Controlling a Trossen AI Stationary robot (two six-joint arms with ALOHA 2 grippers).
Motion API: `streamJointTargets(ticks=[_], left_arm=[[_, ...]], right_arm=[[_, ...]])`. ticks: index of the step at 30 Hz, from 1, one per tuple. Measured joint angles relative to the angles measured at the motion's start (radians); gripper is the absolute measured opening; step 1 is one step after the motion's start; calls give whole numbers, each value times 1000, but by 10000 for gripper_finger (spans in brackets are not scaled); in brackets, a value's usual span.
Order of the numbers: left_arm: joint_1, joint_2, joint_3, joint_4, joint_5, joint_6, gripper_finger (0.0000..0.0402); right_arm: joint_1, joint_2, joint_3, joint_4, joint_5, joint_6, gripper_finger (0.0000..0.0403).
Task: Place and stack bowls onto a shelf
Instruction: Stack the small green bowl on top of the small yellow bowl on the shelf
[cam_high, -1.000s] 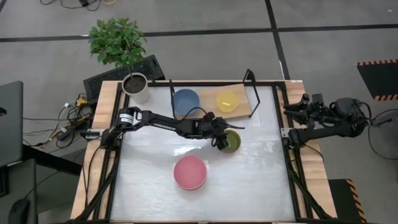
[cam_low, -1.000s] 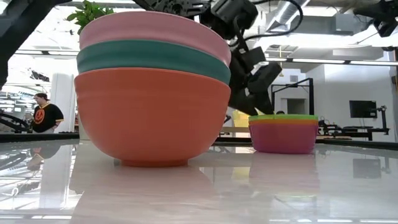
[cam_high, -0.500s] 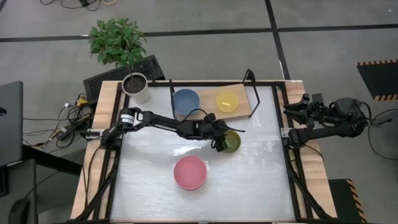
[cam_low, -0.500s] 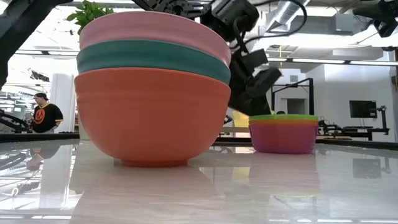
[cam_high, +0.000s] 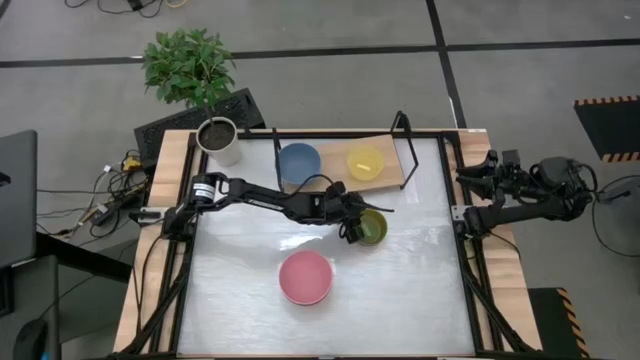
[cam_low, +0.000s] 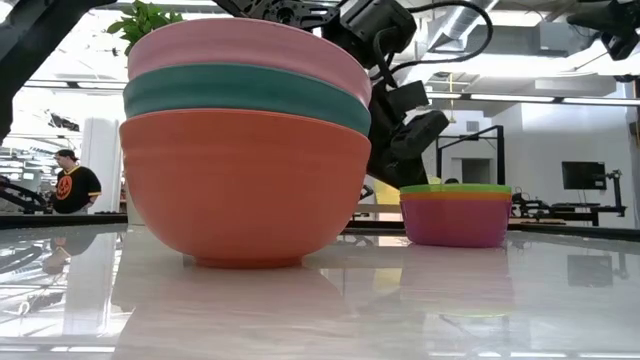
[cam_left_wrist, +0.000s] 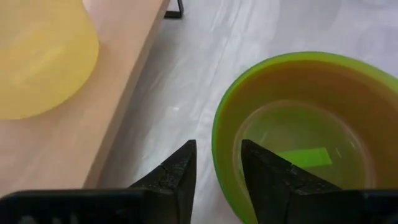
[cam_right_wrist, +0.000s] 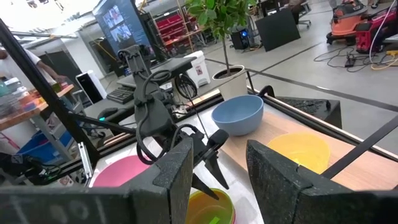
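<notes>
My left gripper (cam_left_wrist: 217, 171) sits low over the white tabletop (cam_high: 420, 270), fingers a narrow gap apart and straddling the near rim of the olive-green round bowl (cam_left_wrist: 305, 134); one finger (cam_left_wrist: 177, 177) is outside the wall, the other (cam_left_wrist: 267, 180) inside. I cannot tell whether the pads touch the rim. In the low view this green bowl (cam_low: 455, 188) is the top of a nested stack, with an orange layer and a purple bowl (cam_low: 455, 222) beneath it.

Just beyond my fingers lies the low light-wood shelf board (cam_high: 395, 172) with thin black metal end frames. On it stand a yellow round bowl (cam_high: 365, 162) and a blue round bowl (cam_high: 299, 162), side by side and apart. The green stack rests on the tabletop just in front of the shelf, near the yellow bowl.

Nearer the front, a second stack stands well apart: a pink bowl (cam_high: 305, 277) over a teal bowl (cam_low: 245, 95) over an orange-red bowl (cam_low: 245, 185).

A white plant pot (cam_high: 218, 140) stands at the table's corner beside the shelf.

My right gripper (cam_right_wrist: 211, 171) waits off the table's right edge, fingers part open and holding nothing.
</notes>
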Motion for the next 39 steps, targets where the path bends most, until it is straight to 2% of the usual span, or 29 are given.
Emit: streamJointTargets(ticks=[14, 20, 28, 39], left_arm=[[0, 0, 0, -16, 4, -3, 6], [-8, 0, 0, -15, -35, -21, 1], [-13, -9, 3, -19, 0, -192, 0], [-13, -16, 188, -148, -10, -268, 0]], right_arm=[[0, 0, 0, -3, 3, 0, 175], [0, 0, 0, -4, 3, 0, 175], [0, 0, 0, -4, 3, 1, 175], [0, 0, 0, -8, 29, 2, 175]])
